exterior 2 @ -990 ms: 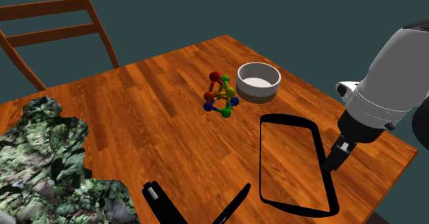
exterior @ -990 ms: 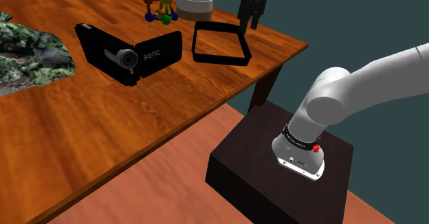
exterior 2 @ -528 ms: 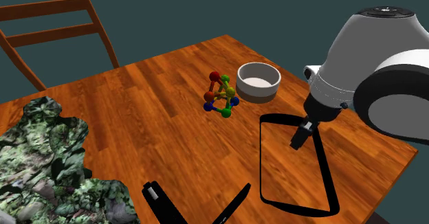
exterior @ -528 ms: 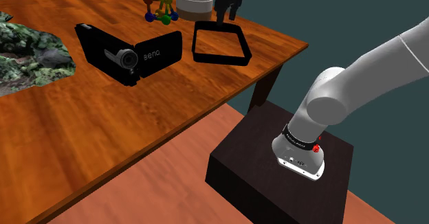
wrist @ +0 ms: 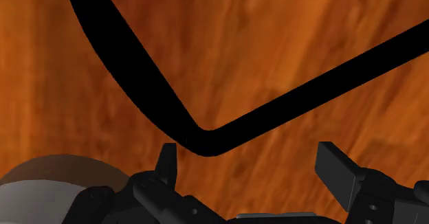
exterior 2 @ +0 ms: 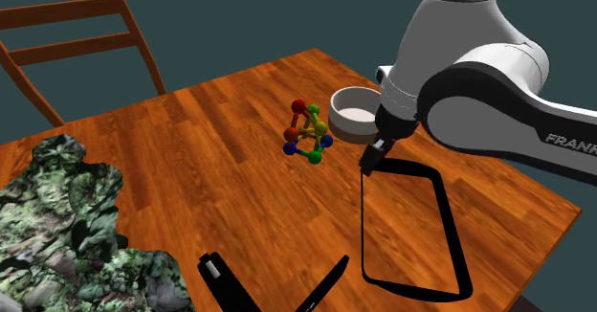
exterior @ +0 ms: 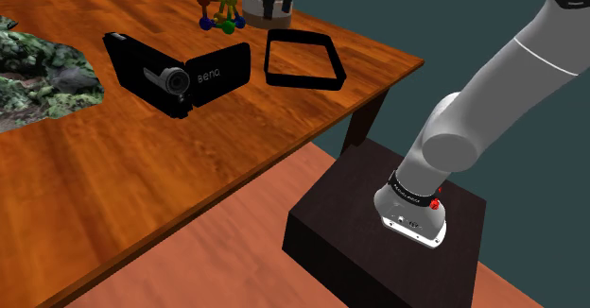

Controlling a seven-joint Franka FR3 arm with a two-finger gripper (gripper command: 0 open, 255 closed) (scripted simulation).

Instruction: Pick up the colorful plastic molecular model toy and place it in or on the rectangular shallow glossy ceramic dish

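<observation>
Now: toy [exterior 2: 307,133] on the table [exterior 2: 210,167], apart from the gripper [exterior 2: 371,157].
Left to right in the second exterior view: toy, bowl [exterior 2: 356,115] beside it, then the gripper (jaws wide, empty) above the dish [exterior 2: 407,167] corner.

wooden table [exterior: 113,155], camcorder [exterior: 175,70], molecule toy [exterior 2: 307,132], bowl [exterior 2: 356,115], black dish [wrist: 199,140]

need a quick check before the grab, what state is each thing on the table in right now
molecular model toy: resting on the table beside the bowl, not held
black rectangular dish: flat on the table, nothing in it
bowl: upright, nothing visible inside
camcorder: on the table, side screen flipped open
claw: open, holding nothing, over the dish corner nearest the bowl
</observation>
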